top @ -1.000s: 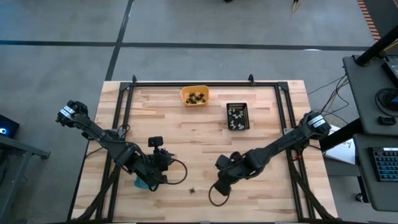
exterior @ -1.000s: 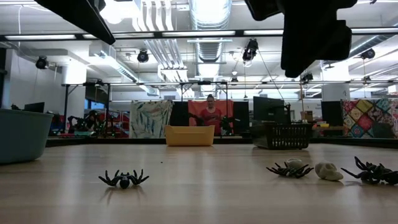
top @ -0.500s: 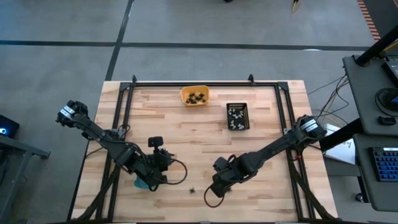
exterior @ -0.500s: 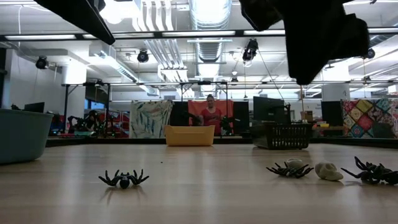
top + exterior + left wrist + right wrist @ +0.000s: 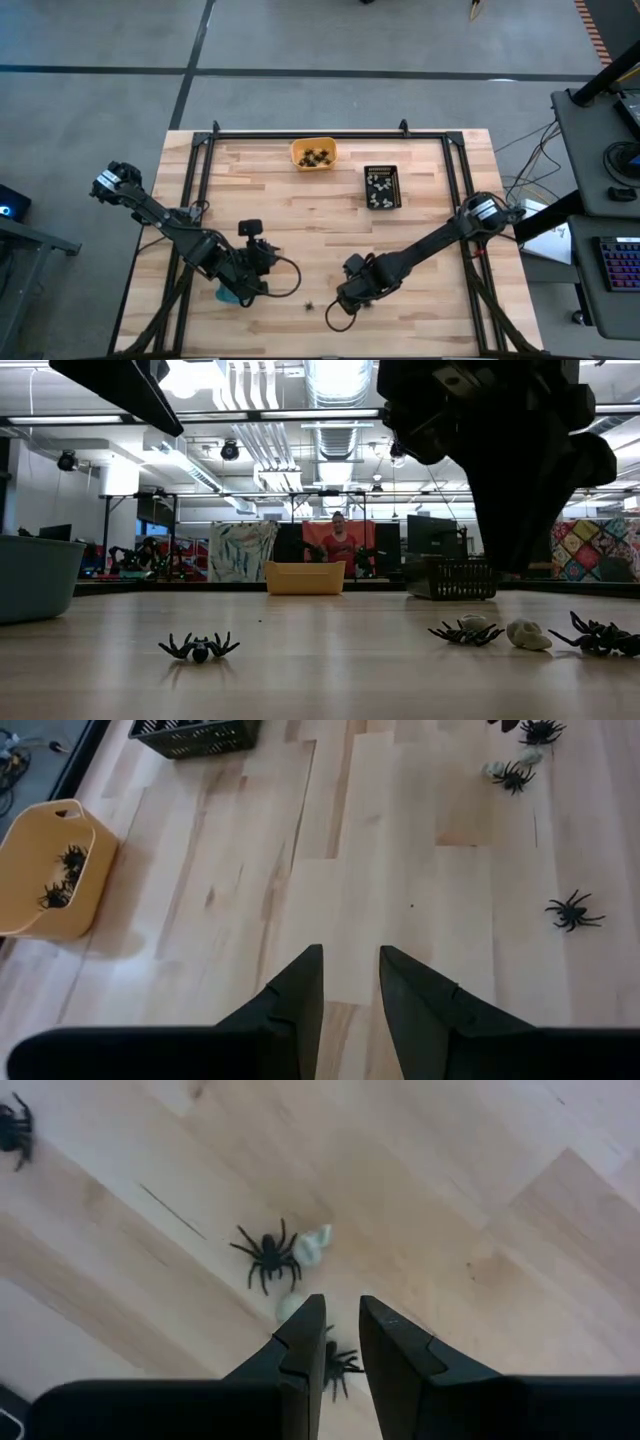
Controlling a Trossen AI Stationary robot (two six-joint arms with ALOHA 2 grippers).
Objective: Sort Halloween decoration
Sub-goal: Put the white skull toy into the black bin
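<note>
Descending over a loose cluster of trinkets near the 6 o'clock edge of the bench (image 5: 420, 230), the right gripper (image 5: 338, 1342) is pointing almost straight down, its jaws standing a narrow gap apart and pinching nothing. This narrow setting suits pieces this small. Directly beyond its tips are lying a black spider (image 5: 266, 1256), a whitish trinket (image 5: 314, 1245) touching that spider, a second whitish piece (image 5: 291, 1307) just beside one finger, and another black spider (image 5: 338, 1361) partly hidden between the fingers. A judgement: the gripper is lining up on one of these mixed pieces, and their closeness is risking a double pick.

The left gripper (image 5: 350, 982) is waiting at about 7 o'clock on the bench, jaws slightly parted and empty, parked clear so the right arm can be working the cluster. A lone black spider (image 5: 199, 647) is lying apart from the cluster, between the two arms.

Sorted pieces are already sitting at 12 o'clock: black spiders in the orange tray (image 5: 313, 154), pale pieces in the black tray (image 5: 382, 187). The blue tray (image 5: 38, 575) is standing beside the left arm, its contents not visible
</note>
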